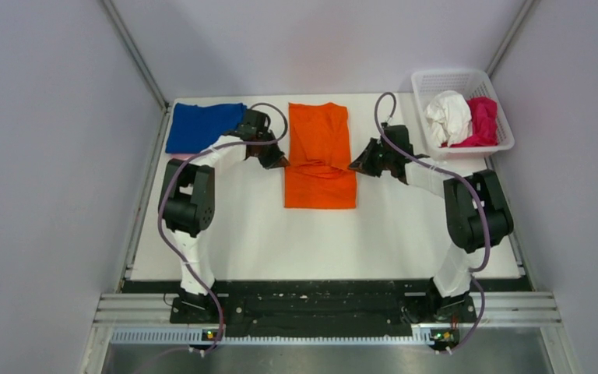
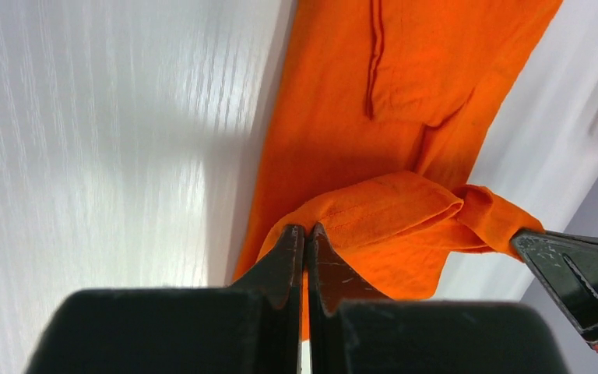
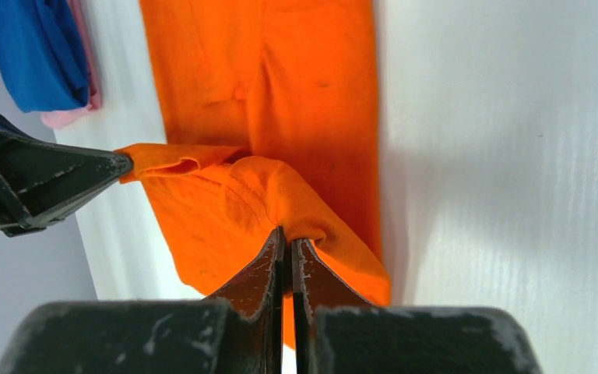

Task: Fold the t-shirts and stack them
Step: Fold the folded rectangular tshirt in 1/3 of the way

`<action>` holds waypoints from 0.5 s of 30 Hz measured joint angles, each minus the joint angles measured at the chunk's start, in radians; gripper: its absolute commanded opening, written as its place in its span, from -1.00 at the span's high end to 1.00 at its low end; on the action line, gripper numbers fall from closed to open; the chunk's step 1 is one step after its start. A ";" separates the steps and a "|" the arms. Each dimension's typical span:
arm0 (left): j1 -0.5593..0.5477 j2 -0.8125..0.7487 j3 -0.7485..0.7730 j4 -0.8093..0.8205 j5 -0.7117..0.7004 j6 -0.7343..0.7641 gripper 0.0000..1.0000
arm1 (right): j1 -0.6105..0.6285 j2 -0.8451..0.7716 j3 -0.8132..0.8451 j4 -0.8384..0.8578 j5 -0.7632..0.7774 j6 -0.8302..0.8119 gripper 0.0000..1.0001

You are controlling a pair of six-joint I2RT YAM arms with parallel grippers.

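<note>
Pale walls (image 1: 47, 156) closed in a white bench (image 1: 280, 241) where two black robot arms worked over a bright orange t-shirt (image 1: 321, 156), which lay as a long strip down the middle of the surface, running from the far edge toward the arms. The left gripper (image 2: 305, 230) was fully closed, its fingertips pinching the shirt's left edge about halfway along its length. The right gripper (image 3: 288, 234) was closed just as tightly on the opposite edge, directly across from it. Between the two, a rumpled band of orange cloth stretched across the strip and stood raised above the flat layer lying on the bench beneath it. At the far left corner, a royal blue t-shirt (image 1: 202, 126) sat folded into a neat rectangle, just beside the left arm's wrist, with a sliver of a pale pink t-shirt (image 3: 78, 109) showing from under its near edge. At the far right corner stood a white lattice basket (image 1: 461, 78), well apart from the orange shirt, holding a crumpled white t-shirt (image 1: 448, 117) on its left side and a crumpled magenta t-shirt (image 1: 483, 121) pressed against it on the right.
</note>
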 measured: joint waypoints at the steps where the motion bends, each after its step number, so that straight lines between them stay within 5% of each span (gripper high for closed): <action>1: 0.001 0.018 0.018 -0.004 0.001 0.006 0.81 | -0.008 0.020 0.003 0.004 -0.010 -0.002 0.90; 5: 0.003 0.085 0.087 -0.023 0.012 0.030 0.31 | -0.031 0.085 0.018 0.008 -0.029 -0.004 0.13; 8: 0.005 0.118 0.123 -0.029 0.016 0.051 -0.31 | -0.040 0.127 0.050 0.009 -0.039 -0.014 -0.74; 11: 0.014 0.140 0.172 -0.039 0.026 0.063 -0.94 | -0.045 0.141 0.094 -0.008 -0.023 -0.043 -0.96; 15: 0.039 0.148 0.248 -0.041 0.038 0.072 -0.98 | -0.046 0.119 0.119 -0.030 0.018 -0.092 -0.98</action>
